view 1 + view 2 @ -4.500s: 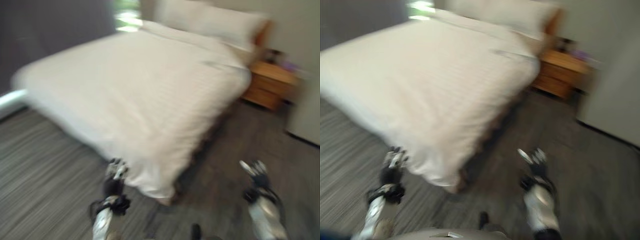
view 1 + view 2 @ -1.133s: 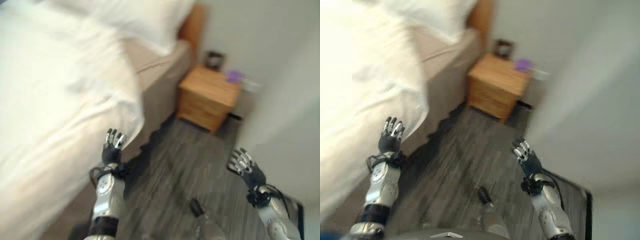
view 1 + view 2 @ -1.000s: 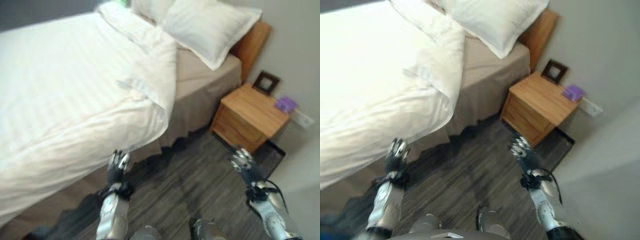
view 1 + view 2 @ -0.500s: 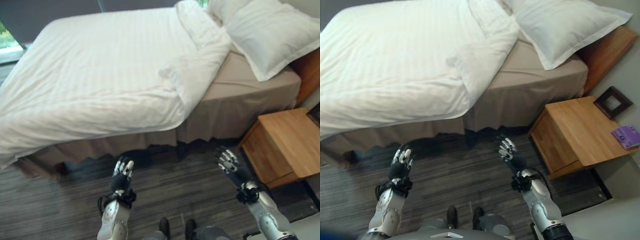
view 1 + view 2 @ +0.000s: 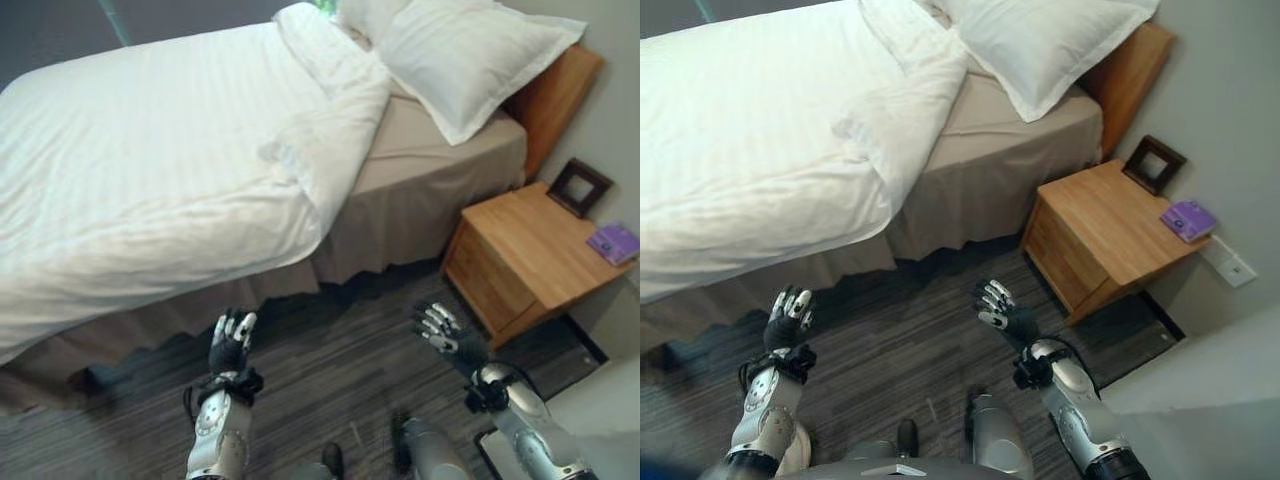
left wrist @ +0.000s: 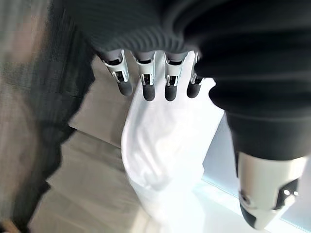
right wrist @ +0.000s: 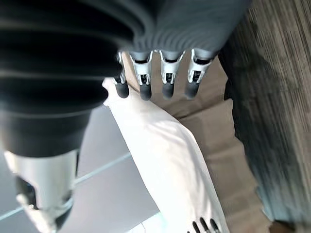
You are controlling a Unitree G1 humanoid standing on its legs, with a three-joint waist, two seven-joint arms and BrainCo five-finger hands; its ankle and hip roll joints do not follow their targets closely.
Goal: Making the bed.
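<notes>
Duvet (image 5: 150, 190) well beyond straight, empty fingers (image 6: 148, 87) of both hands.

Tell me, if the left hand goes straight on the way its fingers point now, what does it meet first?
Probably the beige bed skirt under the hanging edge of the white duvet. The left hand is open, raised over the floor, fingers toward the bed. Depth is unclear; nothing lies between.

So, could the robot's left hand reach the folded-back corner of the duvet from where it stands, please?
Probably not yet: the left hand hangs open over the floor, short of the duvet corner. Nothing blocks it; stepping closer should do.
</notes>
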